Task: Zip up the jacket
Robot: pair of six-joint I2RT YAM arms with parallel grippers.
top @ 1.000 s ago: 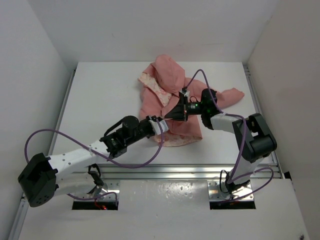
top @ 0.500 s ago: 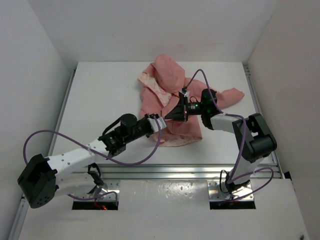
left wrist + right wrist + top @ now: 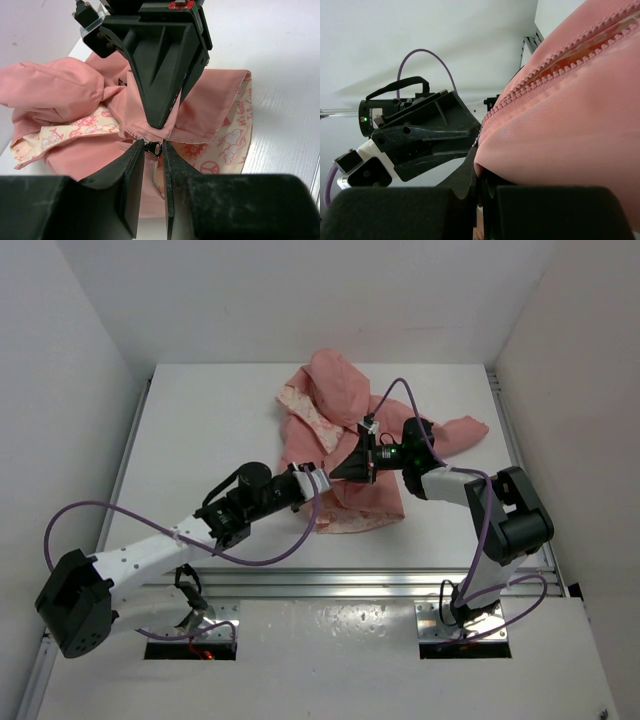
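The salmon-pink jacket [image 3: 330,410] lies at the back middle of the table, its hood far and its cream printed lining [image 3: 227,145] showing at the open front. My left gripper [image 3: 318,480] is at the jacket's front edge. In the left wrist view its gripper [image 3: 154,146] is nearly shut, with the small metal zipper pull [image 3: 155,149] between the fingertips. My right gripper [image 3: 338,472] faces it from the right and is shut on the pink fabric [image 3: 570,125] by the zipper teeth [image 3: 555,60]. Its black tip [image 3: 159,117] touches the fabric just above the pull.
The white table [image 3: 200,430] is walled on the left, back and right. A pink sleeve [image 3: 465,430] lies behind the right arm. Purple cables [image 3: 280,560] loop by both arms. The metal rail [image 3: 330,585] runs along the near edge.
My left gripper has stayed at the zipper. The jacket's lower hem has shifted slightly. The right gripper has stayed in place.
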